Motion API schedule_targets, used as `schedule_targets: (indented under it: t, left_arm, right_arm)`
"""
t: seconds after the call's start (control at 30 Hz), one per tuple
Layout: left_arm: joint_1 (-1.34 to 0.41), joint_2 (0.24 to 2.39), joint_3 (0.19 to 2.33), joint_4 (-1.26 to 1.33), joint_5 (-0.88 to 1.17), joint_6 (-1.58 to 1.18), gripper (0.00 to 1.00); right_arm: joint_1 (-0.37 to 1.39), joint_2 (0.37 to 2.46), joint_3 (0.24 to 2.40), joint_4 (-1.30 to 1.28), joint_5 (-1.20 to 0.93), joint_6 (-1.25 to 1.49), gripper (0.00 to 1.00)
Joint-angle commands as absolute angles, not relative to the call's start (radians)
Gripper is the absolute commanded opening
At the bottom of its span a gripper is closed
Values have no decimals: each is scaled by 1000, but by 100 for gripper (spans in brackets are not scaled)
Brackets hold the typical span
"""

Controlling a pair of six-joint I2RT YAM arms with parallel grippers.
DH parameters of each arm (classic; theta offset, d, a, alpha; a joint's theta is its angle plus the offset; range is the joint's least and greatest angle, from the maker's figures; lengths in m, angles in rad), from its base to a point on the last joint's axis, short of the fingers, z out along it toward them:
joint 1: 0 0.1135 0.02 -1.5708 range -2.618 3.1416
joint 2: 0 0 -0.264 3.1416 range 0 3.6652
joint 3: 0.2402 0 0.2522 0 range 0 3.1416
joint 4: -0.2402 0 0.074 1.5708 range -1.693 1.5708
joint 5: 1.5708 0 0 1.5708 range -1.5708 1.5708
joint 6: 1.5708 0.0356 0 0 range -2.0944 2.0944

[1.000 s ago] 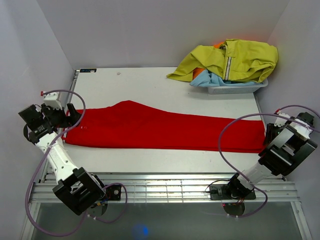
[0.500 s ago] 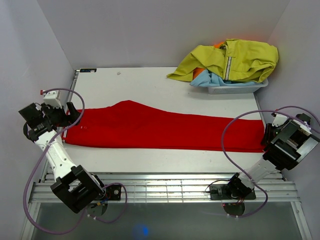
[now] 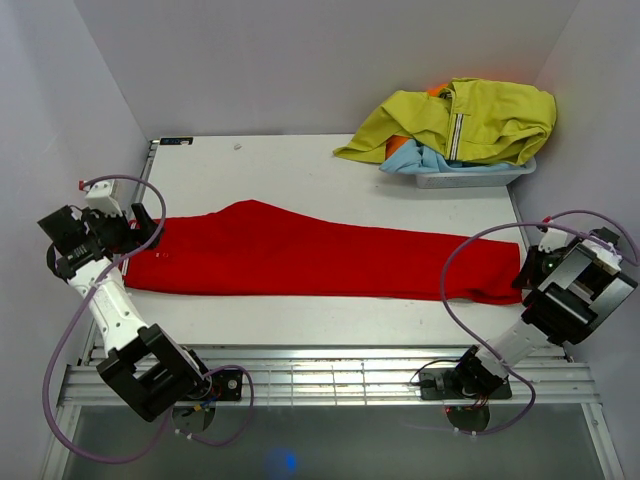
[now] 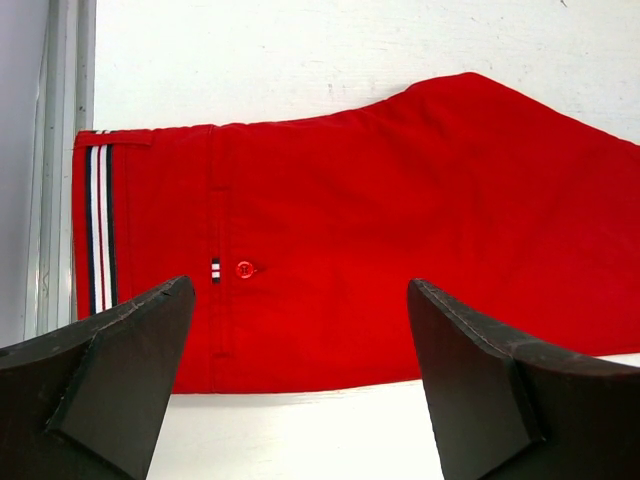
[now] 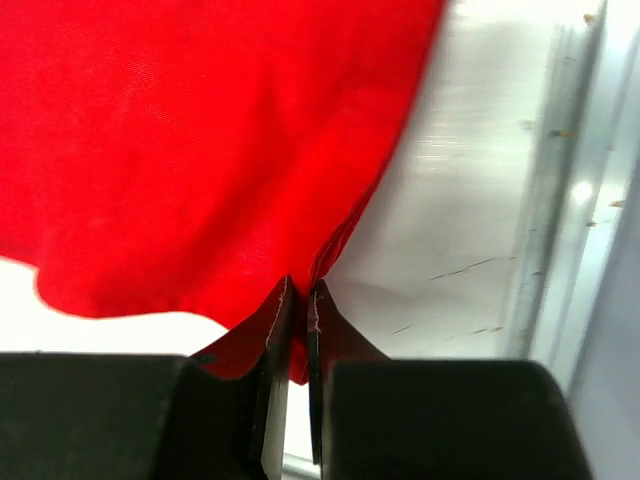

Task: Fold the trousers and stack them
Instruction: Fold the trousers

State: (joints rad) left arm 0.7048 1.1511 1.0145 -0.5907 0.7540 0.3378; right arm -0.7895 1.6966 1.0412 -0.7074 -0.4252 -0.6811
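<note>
Red trousers (image 3: 320, 262) lie flat and folded lengthwise across the middle of a white table (image 3: 300, 170), seen from above. They run from the waist at 9 o'clock to the leg ends at 3 o'clock, with a low hump in the upper edge toward 10 o'clock.

The left gripper (image 3: 148, 228) hovers at 9 o'clock, just over the waist end. In its wrist view its two dark fingers (image 4: 120, 380) stand wide apart with nothing between them. The waist is spread below the left gripper (image 4: 298, 283). A red button (image 4: 244, 268) sits beside a small striped tag (image 4: 215, 269), and a band of white and dark stripes (image 4: 100, 230) runs along the waist edge at 9 o'clock of that view.

The right gripper (image 3: 527, 272) sits at 3 o'clock on the leg ends, at the table's right edge. In its wrist view the right gripper (image 5: 298, 290) has its fingers pressed together, pinching a raised fold of the red cloth's edge. The rest of the fabric fans out toward 11 o'clock, with bare table toward 2 o'clock.

At 1 o'clock of the overhead view a pale bin (image 3: 470, 178) stands at the far right corner, well apart from the trousers. It holds a heaped yellow-green zip jacket (image 3: 470, 120), a light blue garment (image 3: 420, 158) and a bit of orange cloth (image 3: 398, 143).
</note>
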Motion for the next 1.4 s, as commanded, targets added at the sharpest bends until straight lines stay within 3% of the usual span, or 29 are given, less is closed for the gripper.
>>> schedule_targets:
  t: [0.0,0.3,0.6,0.9,1.37]
  left_arm:
    - [703,1135,1002,-569,768,328,98]
    - [703,1146,986,-555,790,310,98]
    - [703,1177,999,-568,756,287,98]
    - [703,1195,1002,-586,779,224,98]
    - [703,1269,930,-654,730,182,98]
  right_arm:
    - [-785,1580,1143,-922,-627,-660,8]
    - [-692,1419,1213,-1009,-779,-621,8]
    - [-203,1304,1207,-770,-715,-371,8]
    - [185,1408,1160,-536,-635,-209,8]
    - [514,1698,1176,-167,-565,60,8]
